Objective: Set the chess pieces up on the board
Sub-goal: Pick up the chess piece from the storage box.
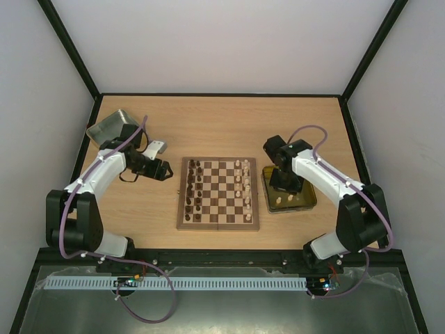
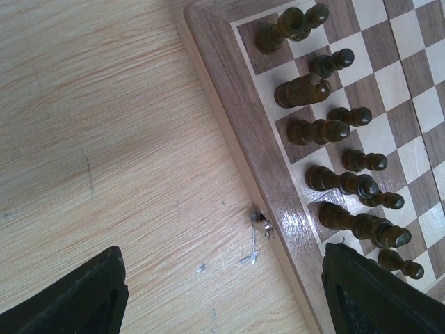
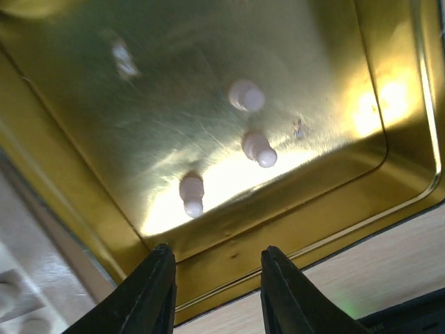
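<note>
Top external view is taken first: on the table (image 1: pixel 222 125) the board (image 1: pixel 218 193) is centred between the arms. The dark pieces (image 1: pixel 195 191) are ranked along its left side and the pale pieces (image 1: pixel 245 186) are partly ranked along its right. A yellow tray (image 1: pixel 311 200) is set just beside the board's right edge.

The left gripper (image 2: pixel 222 296) is held over bare table beside the board's left border, its claw released wide and nothing grasped. The right gripper (image 3: pixel 217 261) is poised over the tray's inside, its claw parted and nothing caught between the fingers.

Three loose chessmen (image 3: pixel 259 149) are seen on the tray floor; they stand upright. The pick would best be made on the nearest chessman (image 3: pixel 191 196). The fingers should be carried clear of the wall, lowered astride the body and closed gently, since so small and rounded a piece is likely to slip or roll.
</note>
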Robot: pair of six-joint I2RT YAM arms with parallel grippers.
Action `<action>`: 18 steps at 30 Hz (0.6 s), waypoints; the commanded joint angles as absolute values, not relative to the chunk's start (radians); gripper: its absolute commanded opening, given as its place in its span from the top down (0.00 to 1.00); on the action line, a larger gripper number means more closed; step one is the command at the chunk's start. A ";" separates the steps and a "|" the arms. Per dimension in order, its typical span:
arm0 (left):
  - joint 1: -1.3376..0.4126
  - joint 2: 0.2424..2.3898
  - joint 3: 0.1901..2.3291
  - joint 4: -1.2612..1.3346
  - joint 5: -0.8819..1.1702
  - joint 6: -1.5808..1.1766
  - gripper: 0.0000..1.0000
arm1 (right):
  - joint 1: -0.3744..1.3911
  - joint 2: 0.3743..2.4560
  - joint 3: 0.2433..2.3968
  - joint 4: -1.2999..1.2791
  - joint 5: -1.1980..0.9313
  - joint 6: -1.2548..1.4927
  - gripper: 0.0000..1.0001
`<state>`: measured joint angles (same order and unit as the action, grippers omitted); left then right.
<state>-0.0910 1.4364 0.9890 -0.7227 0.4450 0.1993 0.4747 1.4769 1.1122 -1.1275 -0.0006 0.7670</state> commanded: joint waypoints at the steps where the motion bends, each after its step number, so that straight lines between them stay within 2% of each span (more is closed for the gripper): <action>1: -0.092 1.452 0.979 -0.725 0.457 0.212 0.23 | 0.458 1.447 1.023 -1.061 -0.040 0.746 0.67; 18: -0.094 1.457 0.977 -0.724 0.457 0.210 0.23 | 0.446 1.551 0.911 -0.895 -0.097 0.719 0.69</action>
<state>-0.0910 1.4506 0.9863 -0.7227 0.4450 0.1993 0.4568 1.5158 0.9382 -0.9382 -0.1020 0.7380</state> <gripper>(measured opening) 0.767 0.320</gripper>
